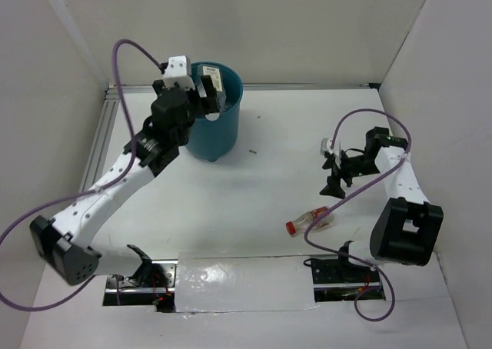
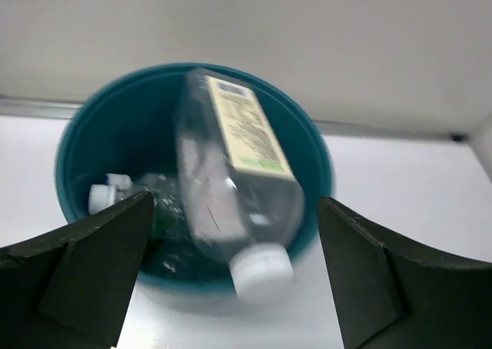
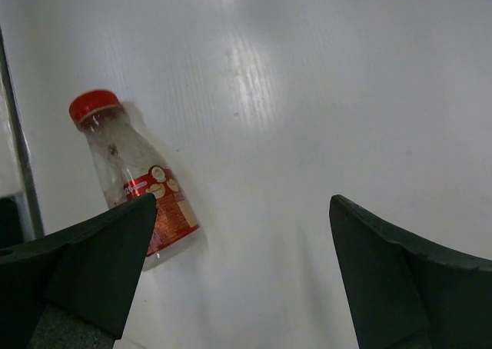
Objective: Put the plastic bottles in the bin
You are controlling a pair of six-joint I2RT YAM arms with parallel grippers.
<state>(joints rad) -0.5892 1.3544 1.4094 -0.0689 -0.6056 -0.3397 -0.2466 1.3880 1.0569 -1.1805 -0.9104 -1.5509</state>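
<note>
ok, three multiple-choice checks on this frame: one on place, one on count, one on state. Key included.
1. Relative to the bin, the red-capped bottle is:
A) inside it
B) lying out on the table
C) leaning on its wall

2. Bottles on the table outside the bin:
A) none
B) one
C) four

3. The left hand is:
A) shut on a bottle
B) open over the bin
C) flat on the table

Key:
1 B, it lies on its side well away from the bin.
2 B, only the red-capped one shows there.
3 B, its fingers stand wide apart, clear of the white-capped bottle tilted in the bin.
</note>
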